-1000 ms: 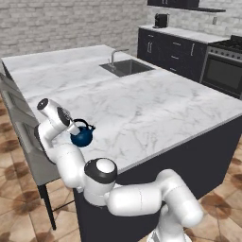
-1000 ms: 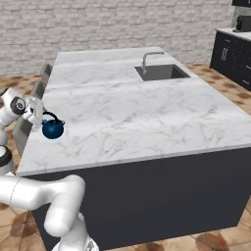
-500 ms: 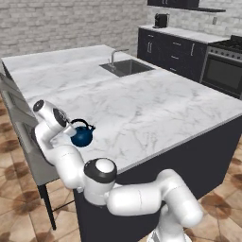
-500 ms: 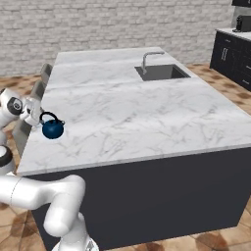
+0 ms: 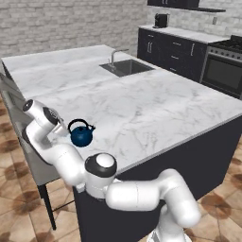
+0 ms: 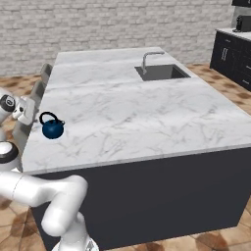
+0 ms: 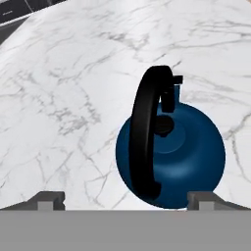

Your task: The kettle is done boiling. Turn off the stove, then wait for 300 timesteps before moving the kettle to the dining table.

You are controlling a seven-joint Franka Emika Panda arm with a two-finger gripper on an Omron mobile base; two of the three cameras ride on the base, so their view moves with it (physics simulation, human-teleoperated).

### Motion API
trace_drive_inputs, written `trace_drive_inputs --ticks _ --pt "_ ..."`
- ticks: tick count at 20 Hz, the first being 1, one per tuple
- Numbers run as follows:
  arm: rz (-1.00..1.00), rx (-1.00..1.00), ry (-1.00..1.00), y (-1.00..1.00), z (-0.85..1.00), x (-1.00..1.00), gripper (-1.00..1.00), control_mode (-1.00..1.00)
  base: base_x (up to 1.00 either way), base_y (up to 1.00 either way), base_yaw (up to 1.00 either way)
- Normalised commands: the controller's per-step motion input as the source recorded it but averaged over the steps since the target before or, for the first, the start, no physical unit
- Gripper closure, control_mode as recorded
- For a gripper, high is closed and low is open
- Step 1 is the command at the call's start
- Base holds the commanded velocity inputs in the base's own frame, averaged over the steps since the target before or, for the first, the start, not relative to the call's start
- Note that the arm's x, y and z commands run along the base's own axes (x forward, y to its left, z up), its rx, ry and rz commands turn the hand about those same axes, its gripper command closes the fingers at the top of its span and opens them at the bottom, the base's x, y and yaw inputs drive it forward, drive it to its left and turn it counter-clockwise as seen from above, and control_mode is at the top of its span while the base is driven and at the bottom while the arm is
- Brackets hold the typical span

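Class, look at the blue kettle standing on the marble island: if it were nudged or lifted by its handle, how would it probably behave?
The kettle is round and glossy, so it would probably slide easily on the polished dining table. Its body looks rigid, likely keeping its shape. Lifted by the thin arched handle, it might swing or tilt.

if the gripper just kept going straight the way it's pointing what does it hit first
Most likely the kettle: in the hand view it sits upright on the dining table, just ahead of the open gripper.

The kettle [image 5: 82, 135] is sitting on the dining table [image 5: 142, 108] near its left edge, the sink [image 5: 126, 67] lying well behind it toward the far edge.
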Motion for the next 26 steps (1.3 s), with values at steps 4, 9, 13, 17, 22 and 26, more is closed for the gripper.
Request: trace_drive_inputs --ticks 4,9,13,17,22,26 --pt "-0.06 -0.02 0.04 0.29 0.08 -0.04 -1.0 -1.0 0.0 0.0 0.0" --pt "-0.08 0.0 0.0 0.08 0.04 -0.38 -1.0 -1.0 0.0 0.0 0.0" --pt "-0.14 0.0 -0.02 -0.07 0.0 -0.69 -1.0 -1.0 0.0 0.0 0.0" --pt "-0.18 0.0 -0.06 -0.15 0.0 -0.74 -1.0 -1.0 0.0 0.0 0.0" --pt "-0.17 0.0 -0.08 -0.19 0.0 -0.57 -1.0 -1.0 0.0 0.0 0.0" --pt "-0.13 0.0 -0.13 -0.32 0.0 -0.49 -1.0 -1.0 0.0 0.0 0.0"
